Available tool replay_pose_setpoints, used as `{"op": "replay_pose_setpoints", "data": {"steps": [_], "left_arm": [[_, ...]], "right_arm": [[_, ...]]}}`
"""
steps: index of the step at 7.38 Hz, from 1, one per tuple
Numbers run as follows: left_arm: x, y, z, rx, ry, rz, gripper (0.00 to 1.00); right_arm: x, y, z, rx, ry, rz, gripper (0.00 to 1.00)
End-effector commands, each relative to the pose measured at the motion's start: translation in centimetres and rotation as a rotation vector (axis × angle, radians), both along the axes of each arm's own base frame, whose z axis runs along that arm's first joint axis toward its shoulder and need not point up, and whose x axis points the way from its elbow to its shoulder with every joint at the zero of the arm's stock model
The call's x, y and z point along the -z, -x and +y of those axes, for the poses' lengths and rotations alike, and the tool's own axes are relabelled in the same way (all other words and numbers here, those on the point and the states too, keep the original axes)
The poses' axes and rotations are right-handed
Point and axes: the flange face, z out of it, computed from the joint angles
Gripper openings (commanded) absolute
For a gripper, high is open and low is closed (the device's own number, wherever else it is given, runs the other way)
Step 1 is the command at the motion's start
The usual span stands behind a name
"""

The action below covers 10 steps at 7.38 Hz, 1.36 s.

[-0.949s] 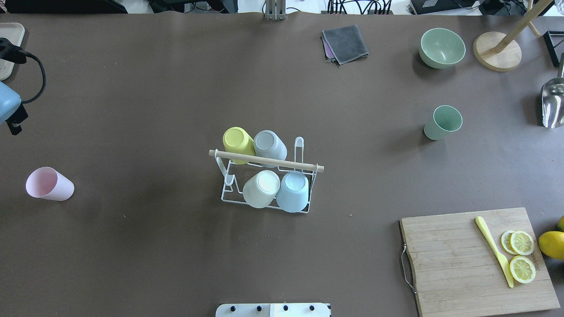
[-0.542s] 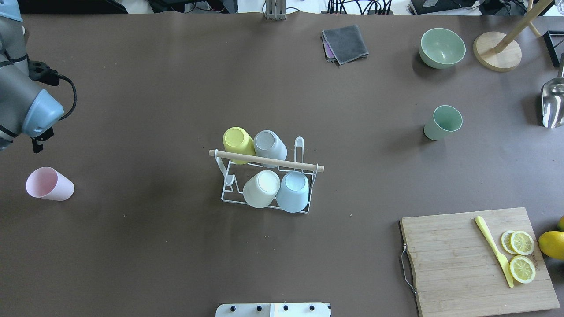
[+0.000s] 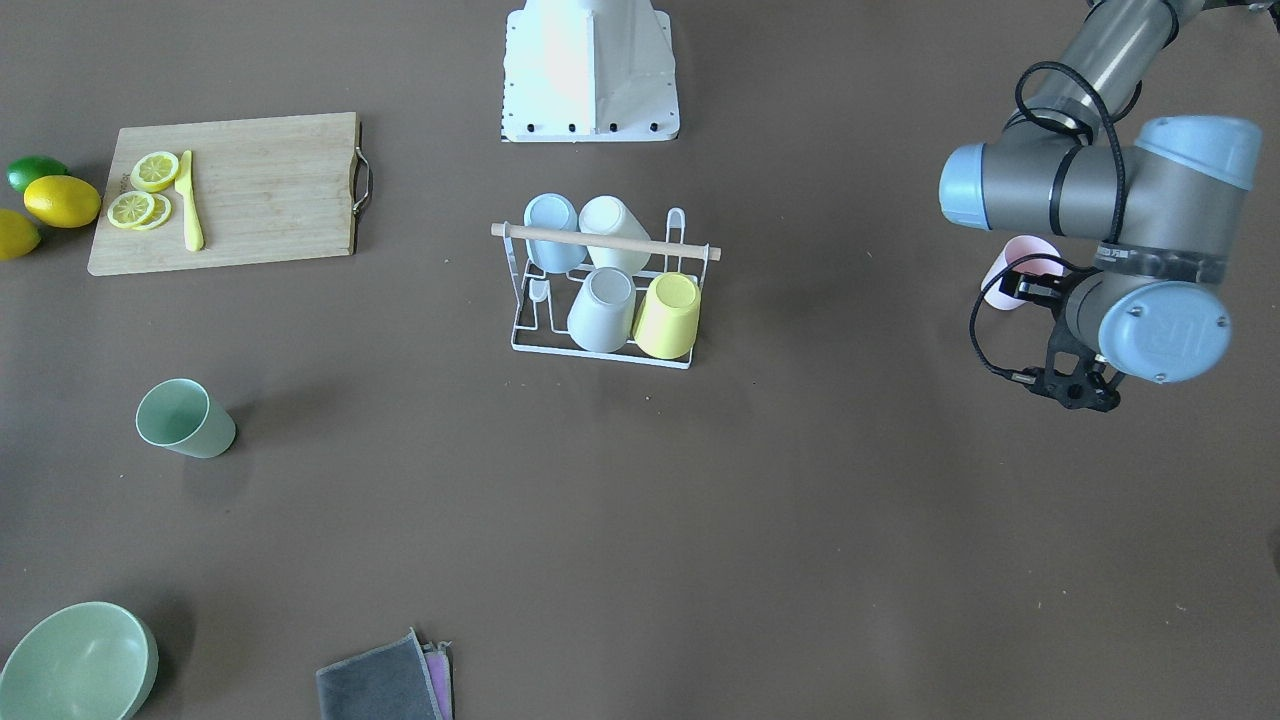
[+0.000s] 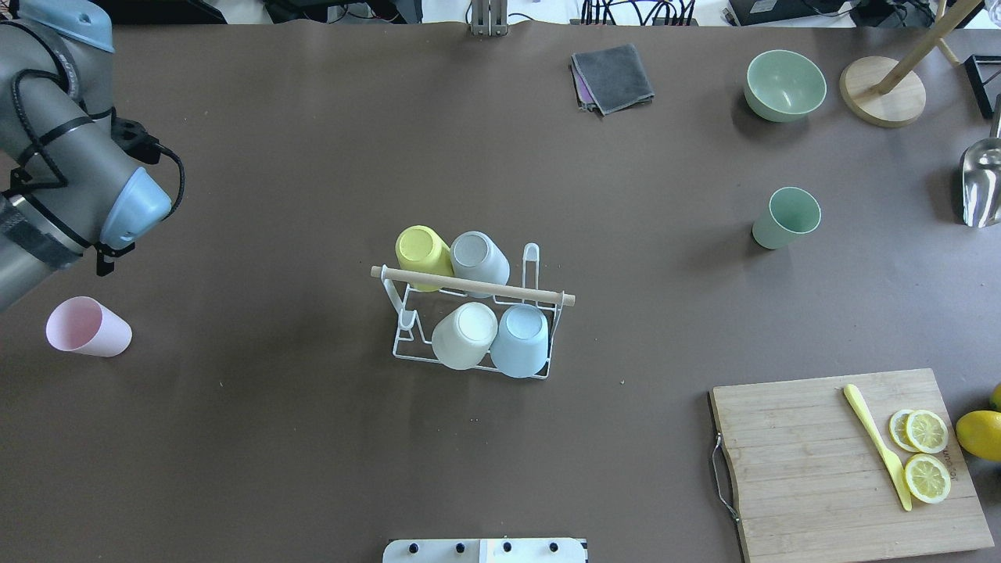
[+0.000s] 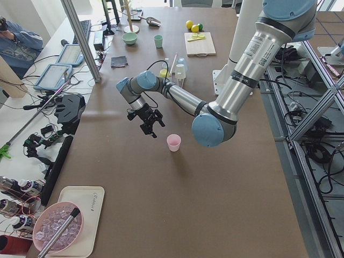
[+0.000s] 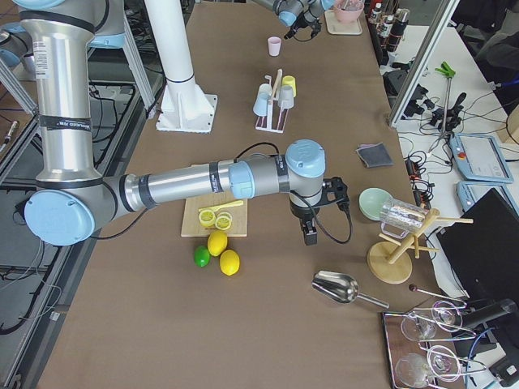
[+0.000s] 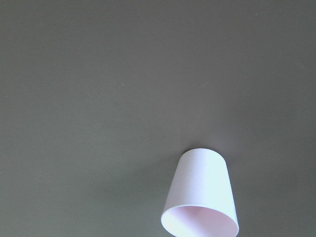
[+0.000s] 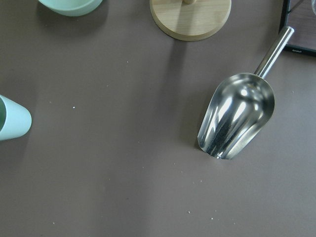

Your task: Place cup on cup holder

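A pink cup [image 4: 86,327] stands upright at the table's left end, also in the left wrist view [image 7: 202,197] and half hidden behind the arm [image 3: 1008,272]. My left gripper [image 5: 150,122] hangs above and just beyond it, its fingers spread open and empty. A green cup [image 4: 786,217] stands upright at the right. The cup holder [image 4: 473,285], a white wire rack with a wooden rod, sits mid-table and carries several upturned cups. My right gripper [image 6: 310,235] shows only in the exterior right view, above a metal scoop [image 8: 237,116]; it is open and empty.
A cutting board [image 4: 821,461] with lemon slices and a yellow knife lies at the near right, whole lemons beside it. A green bowl [image 4: 784,84], a wooden stand base [image 4: 882,90] and a folded grey cloth [image 4: 612,77] sit along the far edge.
My left arm has swung in from the table's left edge, further over the table and closer to the pink cup. The cups and rack have not moved.
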Motion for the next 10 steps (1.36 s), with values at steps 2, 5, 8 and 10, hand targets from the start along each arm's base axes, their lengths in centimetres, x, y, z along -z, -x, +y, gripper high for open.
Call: {"op": "replay_pose_setpoints", "data": {"steps": [2,5,8,10], "left_arm": [[-1.0,-5.4,1.0,-0.164,-0.021,-0.041,0.99],[-1.7,-6.7,0.3,-0.207,-0.028,-0.104,0.99],[-4.0,-7.1,0.6,-0.23,0.011,-0.11,0.99],[-5.0,-7.6,0.8,-0.281,0.035,-0.068,0.99]], "right_arm": [[3.5,8.2,-3.2,0.049,0.041,-0.027,1.0],[8.3,13.5,-5.6,0.027,0.089,-0.072,1.0],[11.0,19.2,-9.0,0.088,0.098,-0.073,1.0],[14.0,23.5,-12.0,0.127,0.098,-0.071,1.0]]}}
